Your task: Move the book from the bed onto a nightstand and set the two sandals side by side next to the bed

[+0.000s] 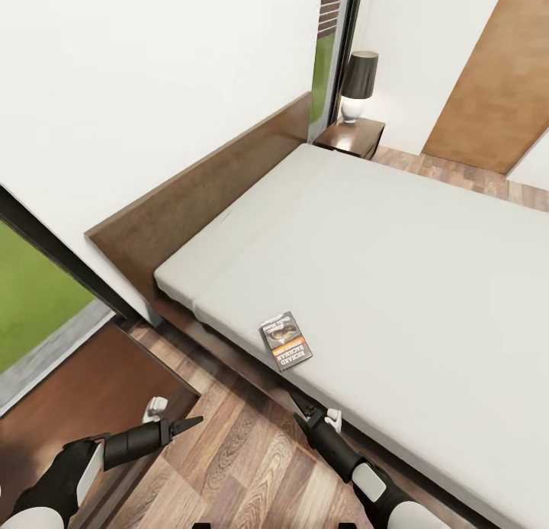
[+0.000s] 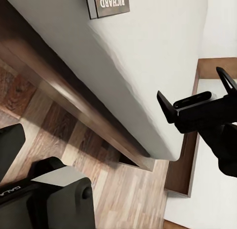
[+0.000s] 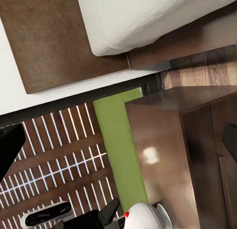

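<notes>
The book [image 1: 286, 340] lies flat near the front edge of the bed [image 1: 396, 262], an off-white mattress on a dark frame with a long brown headboard [image 1: 206, 186]. The book's corner [image 2: 108, 2] also appears in the left wrist view. My right gripper [image 1: 300, 405] hovers over the floor just short of the bed's edge, a little below the book, and looks open. My left gripper [image 1: 185, 423] hangs open beside the corner of the near nightstand [image 1: 91, 384], holding nothing. A second nightstand [image 1: 352, 136] stands at the bed's far end. The sandals are out of view.
A dark-shaded lamp [image 1: 357, 83] stands on the far nightstand. A dark-framed window [image 1: 30, 300] onto green lawn lies at the left, and a brown door [image 1: 496, 79] at the far right. Wood-plank floor [image 1: 244, 460] runs between the near nightstand and the bed.
</notes>
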